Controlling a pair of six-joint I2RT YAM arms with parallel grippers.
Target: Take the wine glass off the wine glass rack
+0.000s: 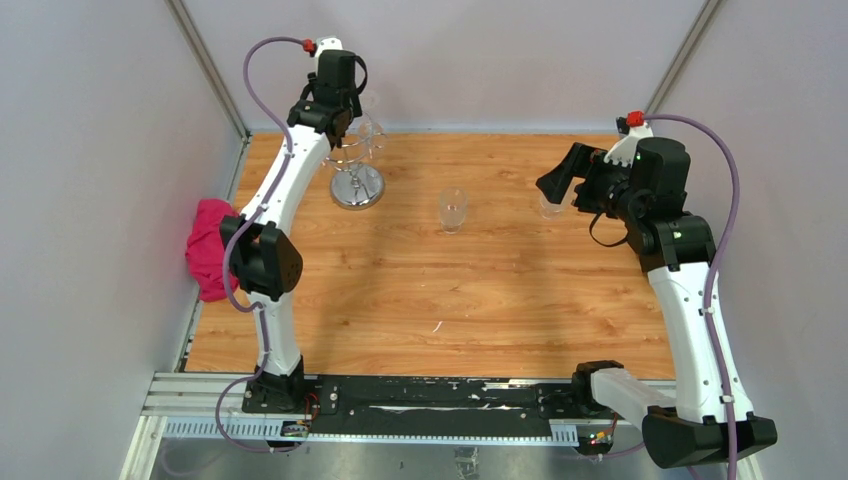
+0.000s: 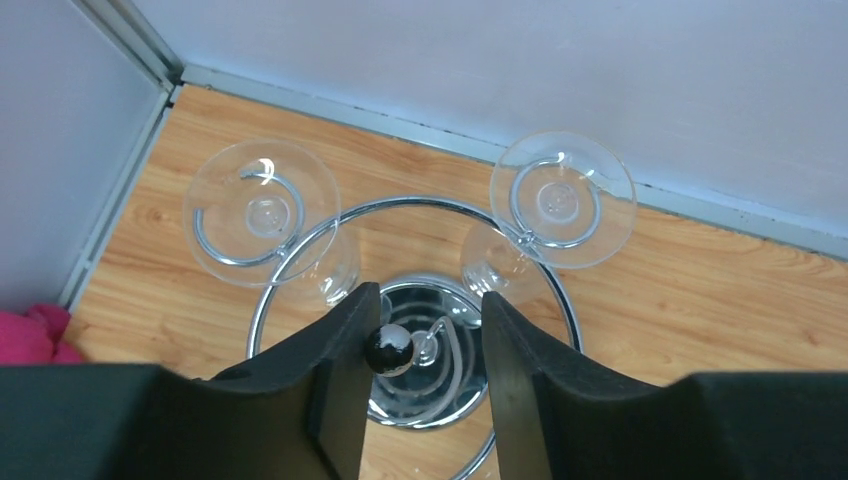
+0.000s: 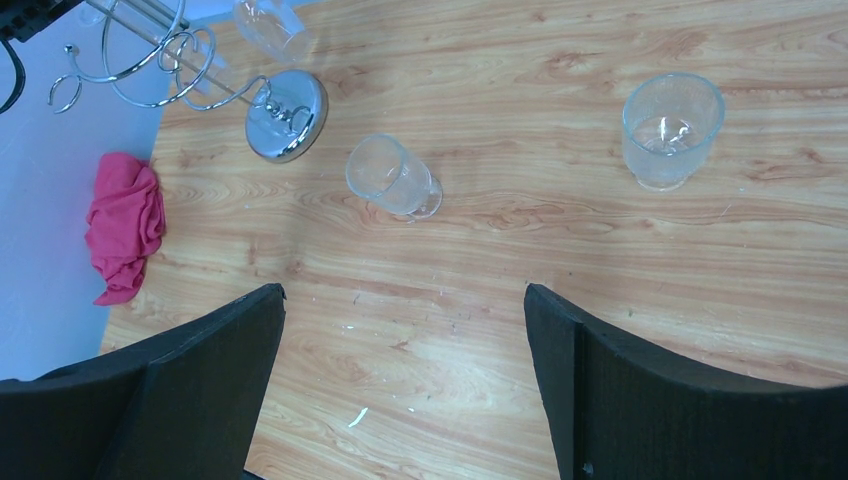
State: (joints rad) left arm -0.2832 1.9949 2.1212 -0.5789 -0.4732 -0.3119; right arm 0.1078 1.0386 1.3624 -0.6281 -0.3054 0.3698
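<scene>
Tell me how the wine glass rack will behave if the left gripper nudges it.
The wine glass rack probably tips easily: two wine glasses hang high above one small round base. On the smooth wooden table it may also slide. Its chrome wire looks springy, so the glasses would likely sway and clink.

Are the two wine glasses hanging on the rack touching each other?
Apart. The left wrist view shows the corner-side wine glass and the other wine glass on separate hooks, with the wine glass rack visible between their bowls.
</scene>
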